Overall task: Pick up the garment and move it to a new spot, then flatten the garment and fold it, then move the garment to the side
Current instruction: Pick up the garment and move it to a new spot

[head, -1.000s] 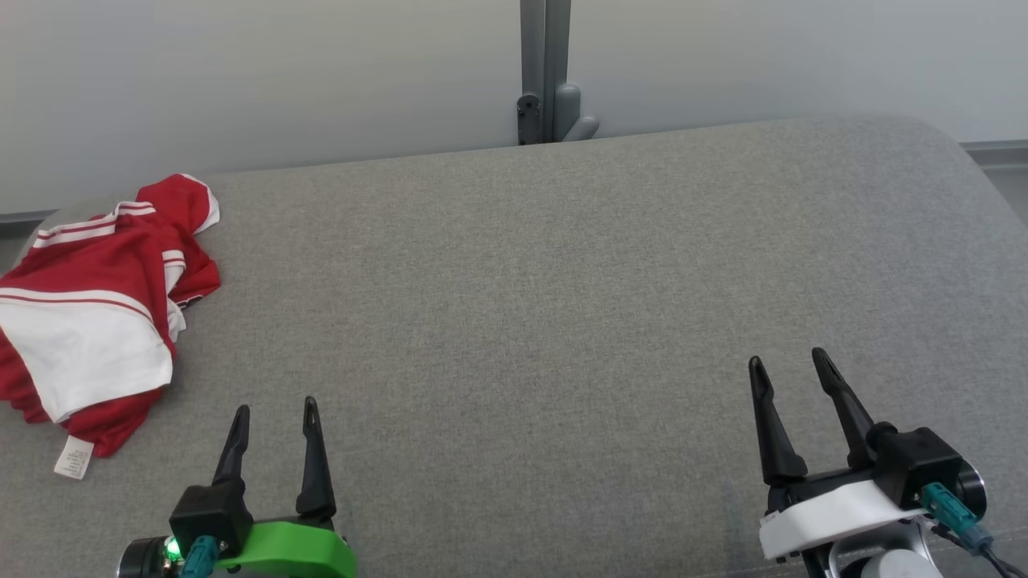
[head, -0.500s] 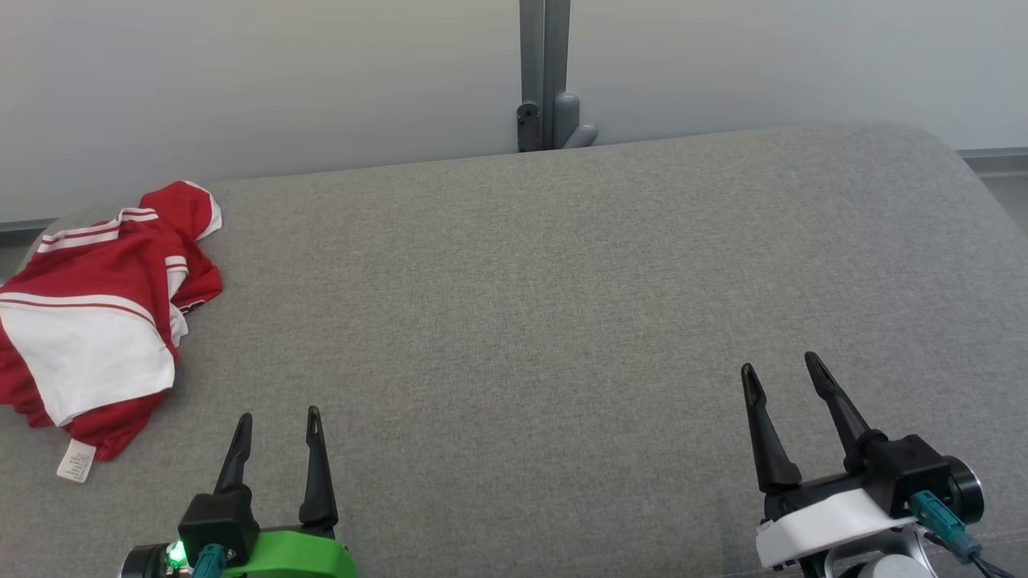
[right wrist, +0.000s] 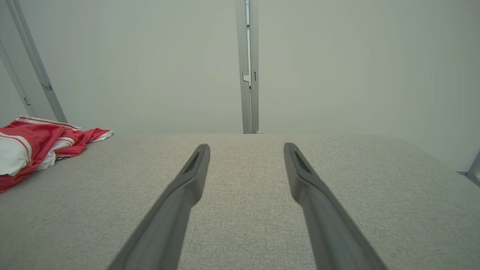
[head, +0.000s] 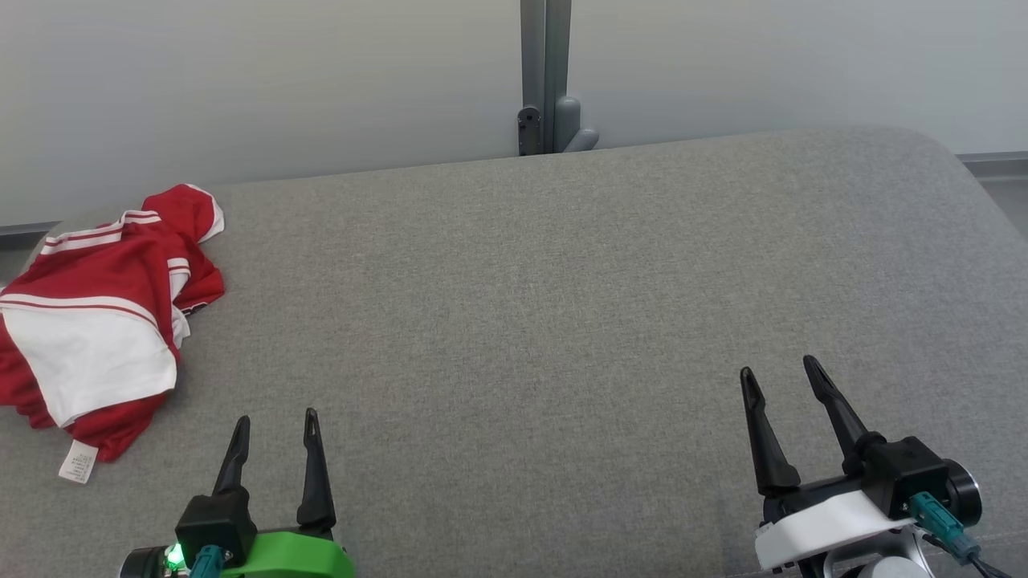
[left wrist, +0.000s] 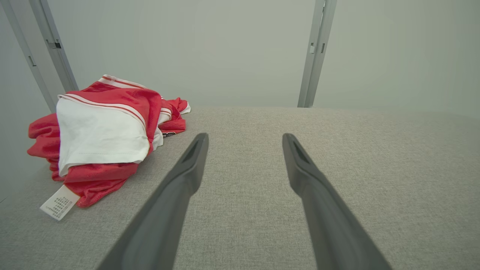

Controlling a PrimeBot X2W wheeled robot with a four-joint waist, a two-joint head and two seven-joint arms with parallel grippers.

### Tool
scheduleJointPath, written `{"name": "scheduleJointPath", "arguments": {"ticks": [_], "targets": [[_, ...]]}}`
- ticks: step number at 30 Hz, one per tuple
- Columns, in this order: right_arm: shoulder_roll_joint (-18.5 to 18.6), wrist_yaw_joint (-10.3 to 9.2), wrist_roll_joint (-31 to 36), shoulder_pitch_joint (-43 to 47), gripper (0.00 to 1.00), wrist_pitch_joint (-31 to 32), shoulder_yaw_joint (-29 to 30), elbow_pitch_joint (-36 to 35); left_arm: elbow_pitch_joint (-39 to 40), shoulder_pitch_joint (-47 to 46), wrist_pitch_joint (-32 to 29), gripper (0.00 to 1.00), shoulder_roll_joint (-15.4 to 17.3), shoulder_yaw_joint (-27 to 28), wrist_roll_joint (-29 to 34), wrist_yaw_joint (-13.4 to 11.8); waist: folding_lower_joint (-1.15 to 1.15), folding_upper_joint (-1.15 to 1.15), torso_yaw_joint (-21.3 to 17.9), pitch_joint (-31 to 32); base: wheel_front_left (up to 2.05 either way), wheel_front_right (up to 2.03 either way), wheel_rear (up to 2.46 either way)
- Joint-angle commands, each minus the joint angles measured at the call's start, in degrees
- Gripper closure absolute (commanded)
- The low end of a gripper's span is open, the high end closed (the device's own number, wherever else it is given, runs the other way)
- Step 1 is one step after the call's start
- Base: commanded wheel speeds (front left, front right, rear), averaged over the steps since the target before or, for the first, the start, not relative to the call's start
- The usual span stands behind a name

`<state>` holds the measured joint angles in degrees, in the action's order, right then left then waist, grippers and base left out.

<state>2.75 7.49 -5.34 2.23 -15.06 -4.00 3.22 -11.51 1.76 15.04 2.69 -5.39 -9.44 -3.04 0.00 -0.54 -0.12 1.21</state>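
- Red-and-white garment (head: 96,321) lies crumpled at far-left edge of grey cushion (head: 562,305).
- Left gripper (head: 275,425), fingers spread, empty, near garment.
- Right gripper (head: 777,373) spread, empty, well apart.

A grey fabric surface (head: 562,265) is lying flat. A metal post (head: 544,72) is rising behind it, dividing the pale wall (head: 281,80).

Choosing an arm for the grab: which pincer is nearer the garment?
The green-mounted left pincer: the garment lies close to its left, while the white-mounted right pincer is far across.
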Motion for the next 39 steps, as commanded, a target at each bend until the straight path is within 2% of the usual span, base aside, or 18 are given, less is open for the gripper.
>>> {"name": "scheduleJointPath", "arguments": {"ticks": [1,12,17,23,33,34,39], "targets": [[0.2,0.00,0.1,0.6,0.00,-0.2,0.0,0.0,-0.1,0.7,0.2,0.00,0.4,0.2,0.3,0.1,0.00,0.54,0.0,0.0,0.00,0.00,0.00],[0.2,0.00,0.4,0.9,0.00,-0.2,0.2,-0.2,-0.1,0.7,0.2,0.00,0.4,0.2,0.4,0.2,0.00,0.54,0.2,0.0,0.00,0.00,0.00],[0.2,0.00,0.3,1.1,0.00,-0.2,0.6,-0.4,-0.1,0.1,0.2,0.00,0.4,0.4,0.8,0.2,0.00,0.54,1.5,0.1,0.00,0.00,0.00],[0.2,0.00,0.1,1.2,0.00,-0.2,0.6,-0.5,-0.2,-0.5,0.2,0.00,0.3,0.7,1.4,0.3,0.00,0.54,6.3,0.1,0.00,0.00,0.00],[0.2,0.00,-0.2,0.9,0.00,-0.2,0.1,-0.7,-0.2,-0.9,0.2,0.00,0.3,1.6,2.0,0.7,0.00,0.54,17.6,-0.2,0.00,0.00,0.00],[0.2,0.00,-0.2,0.9,0.00,-0.2,0.1,-0.7,-0.2,-0.9,0.2,0.00,0.3,1.6,2.0,0.7,0.00,0.54,17.6,-0.2,0.00,0.00,0.00],[0.2,0.00,-0.4,0.6,0.00,-0.2,-0.3,-0.7,-0.2,-0.7,0.2,0.00,0.3,2.2,1.9,0.7,0.00,0.54,22.8,-0.6,0.00,0.00,0.00]]}}
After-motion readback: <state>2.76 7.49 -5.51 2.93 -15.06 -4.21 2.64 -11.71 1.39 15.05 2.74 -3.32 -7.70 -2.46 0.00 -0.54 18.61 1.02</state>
